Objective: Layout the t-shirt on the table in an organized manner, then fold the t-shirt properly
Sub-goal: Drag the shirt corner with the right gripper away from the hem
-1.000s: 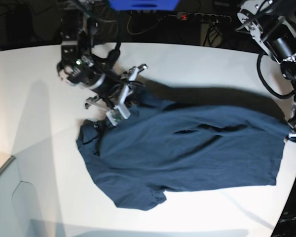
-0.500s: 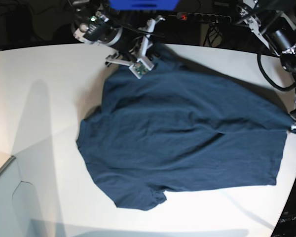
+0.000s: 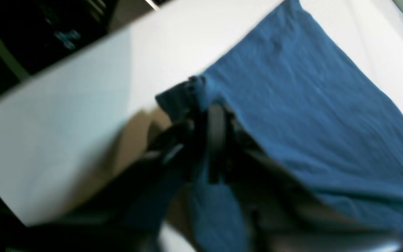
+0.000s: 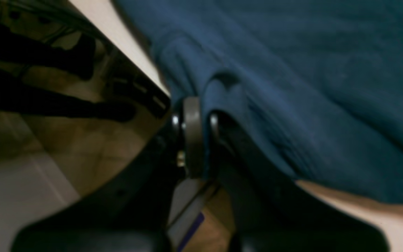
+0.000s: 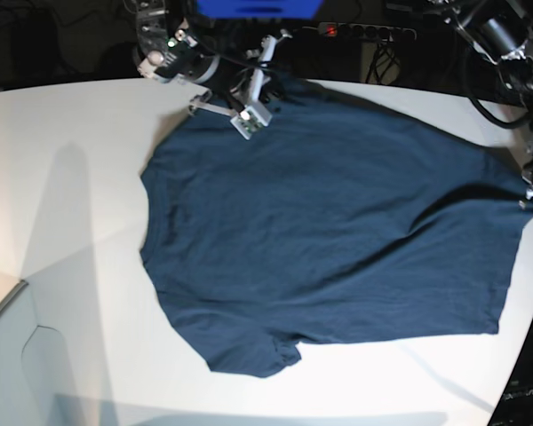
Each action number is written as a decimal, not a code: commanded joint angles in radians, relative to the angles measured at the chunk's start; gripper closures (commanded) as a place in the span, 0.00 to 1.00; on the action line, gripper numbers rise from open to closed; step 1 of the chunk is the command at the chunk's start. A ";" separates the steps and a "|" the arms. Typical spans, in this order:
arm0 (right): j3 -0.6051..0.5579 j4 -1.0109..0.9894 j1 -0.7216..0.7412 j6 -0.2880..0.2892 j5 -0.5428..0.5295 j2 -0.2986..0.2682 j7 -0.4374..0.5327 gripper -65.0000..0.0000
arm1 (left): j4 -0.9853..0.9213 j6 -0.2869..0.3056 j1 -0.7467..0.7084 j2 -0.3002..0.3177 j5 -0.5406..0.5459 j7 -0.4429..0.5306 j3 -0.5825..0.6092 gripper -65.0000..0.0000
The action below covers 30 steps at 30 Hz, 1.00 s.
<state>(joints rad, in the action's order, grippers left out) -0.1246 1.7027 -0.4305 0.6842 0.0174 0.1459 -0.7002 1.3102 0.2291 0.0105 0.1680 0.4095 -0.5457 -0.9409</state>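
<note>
The navy t-shirt [image 5: 338, 240] lies spread wide over the white table [image 5: 62, 177], with one sleeve at the near left. My right gripper [image 5: 265, 93] is at the table's far edge. In the right wrist view it [image 4: 203, 136] is shut on a fold of the t-shirt [image 4: 310, 87]. My left gripper [image 5: 531, 193] is at the table's right edge, where the shirt's corner rises toward it. The left wrist view is blurred: dark fingers [image 3: 215, 140] stand close together with the t-shirt [image 3: 310, 105] corner bunched around them.
A power strip [image 5: 364, 31] and cables lie behind the table's far edge, beside a blue object [image 5: 258, 7]. A pale grey box [image 5: 9, 355] stands at the near left. The table's curved right edge [image 5: 529, 302] runs just past the shirt's hem.
My right gripper pulled the shirt's folded-over half back to the far edge, so the shirt now lies opened out. My left gripper shifted slightly back with the corner.
</note>
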 commanded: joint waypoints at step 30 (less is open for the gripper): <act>0.023 0.033 0.072 0.014 -0.023 -0.015 0.012 1.00 | -0.076 0.003 -0.126 0.063 0.021 0.036 -0.151 0.67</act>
<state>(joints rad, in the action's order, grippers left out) -0.0994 1.7176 -0.3584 0.6842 0.0143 0.1272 -0.7086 1.2125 0.2276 -0.1276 0.1997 0.4168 -0.5442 -1.0870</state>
